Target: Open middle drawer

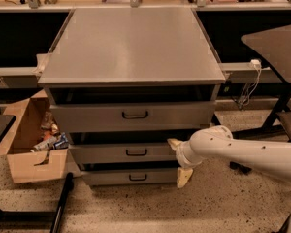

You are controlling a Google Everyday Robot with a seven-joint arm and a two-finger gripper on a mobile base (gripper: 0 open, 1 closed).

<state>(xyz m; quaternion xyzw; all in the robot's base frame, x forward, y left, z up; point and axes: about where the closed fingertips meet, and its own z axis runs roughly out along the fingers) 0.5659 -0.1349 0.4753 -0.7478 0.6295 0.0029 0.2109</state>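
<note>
Starting at the left, the cardboard box (33,152) of clutter stands just beside the cabinet (131,47). I judge it no obstacle to a straight pull, though a crooked pull could rack the drawer towards it. The cabinet has three fronts: the top drawer (87,116) is tallest, the middle drawer (102,153) sits below it, and the bottom drawer (106,177) is lowest. I cannot tell whether the middle drawer is fully shut. Its loop handle (136,152) lies near the centre of the front. My pincer (179,160) is off to the right of that handle, at the right end of the middle front. Its jaws are spread wide, one tip up by the middle front and the other down by the bottom front, and it holds nothing. The main risk is that closing here would catch no handle, or would pinch a panel edge. The second risk is that the three handles stack closely, so a small height error on the move left would hook the bottom or top drawer instead. The third is that the loop is shallow, so a poor bite could slip under load. My arm (252,154) reaches in low from the right in front of the dark bench (276,45), so drawing back should bring it away from that frame.
</note>
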